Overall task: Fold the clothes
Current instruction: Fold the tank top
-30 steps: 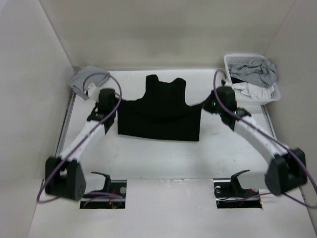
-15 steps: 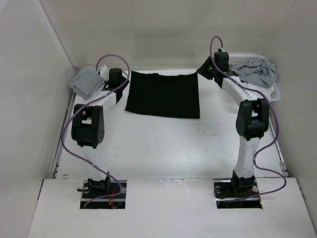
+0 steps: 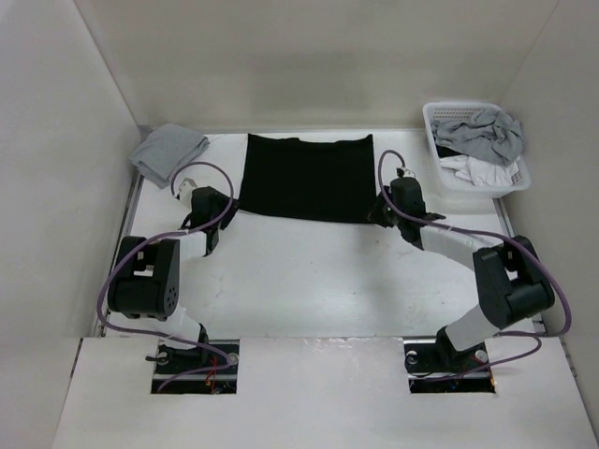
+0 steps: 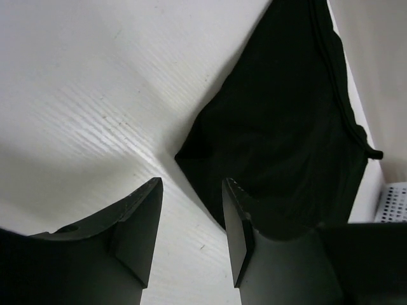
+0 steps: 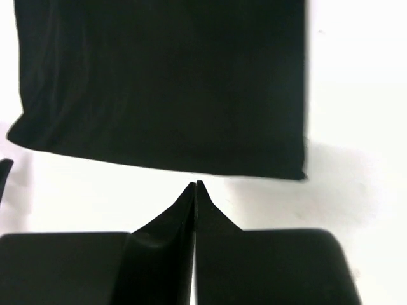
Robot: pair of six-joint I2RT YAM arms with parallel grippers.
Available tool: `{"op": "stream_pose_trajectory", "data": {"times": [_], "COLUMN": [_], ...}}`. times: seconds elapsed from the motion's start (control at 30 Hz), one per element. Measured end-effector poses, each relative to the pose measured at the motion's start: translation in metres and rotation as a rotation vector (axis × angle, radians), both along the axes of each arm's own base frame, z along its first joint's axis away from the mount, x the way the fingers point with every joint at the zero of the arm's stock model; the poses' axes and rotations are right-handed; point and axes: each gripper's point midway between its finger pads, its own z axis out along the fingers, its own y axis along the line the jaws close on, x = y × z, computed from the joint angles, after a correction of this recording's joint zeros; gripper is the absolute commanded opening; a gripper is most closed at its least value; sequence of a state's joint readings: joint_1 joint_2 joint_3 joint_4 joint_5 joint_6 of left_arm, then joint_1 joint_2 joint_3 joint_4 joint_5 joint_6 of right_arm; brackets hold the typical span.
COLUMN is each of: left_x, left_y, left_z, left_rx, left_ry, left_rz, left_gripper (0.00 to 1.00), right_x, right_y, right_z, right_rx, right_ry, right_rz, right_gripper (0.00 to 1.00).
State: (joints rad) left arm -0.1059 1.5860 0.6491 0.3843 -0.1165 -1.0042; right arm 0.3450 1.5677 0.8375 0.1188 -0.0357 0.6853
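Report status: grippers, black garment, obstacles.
Left gripper open, empty, beside near-left corner of flat black fabric garment. Right gripper shut, empty, short of near edge. Nothing blocking.

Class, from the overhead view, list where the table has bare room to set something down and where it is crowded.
Bare: the wide table stretch between black garment and arm bases; a narrow strip between garment and basket. Crowded: garment's near corners, by the left gripper and right gripper.

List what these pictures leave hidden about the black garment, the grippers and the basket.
- Top view: black garment fold layers, lost in uniform black.
- Right wrist view: its far part, cut by the top edge.
- Left wrist view: its near edge, behind a finger of the left gripper.
- Top view: basket bottom, under the piled garments.
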Motion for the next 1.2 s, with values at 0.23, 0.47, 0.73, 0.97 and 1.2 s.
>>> {"op": "stream_pose_trajectory", "data": {"times": [0.23,0.47,0.73,0.97,1.2], "left_x": [0.005,0.014,0.019,0.019,0.003], "left_y": [-0.009,-0.004,0.001,0.002,0.002], "left_z": [-0.028,-0.033,-0.037,-0.038,-0.025], "left_rx": [-0.060,-0.083,-0.087,-0.099,-0.132], "left_ry": [0.034,0.025,0.025,0.015,-0.047], "left_rz": [-0.027,0.001,0.031,0.044,0.039], "left_gripper": [0.36,0.20,0.08,0.21,0.48], "right_x": [-0.022,-0.015,-0.014,-0.011,-0.009], "right_y": [-0.020,-0.040,-0.048,-0.047,-0.045], "right_z": [-0.019,-0.033,-0.055,-0.054,-0.057], "right_rx": [0.009,0.024,0.028,0.062,0.083], "right_ry": [-0.006,0.014,0.076,0.085,0.101], "right_rz": [-0.061,-0.148,-0.198,-0.234,-0.261], "right_gripper": [0.31,0.39,0.41,0.42,0.43]}}
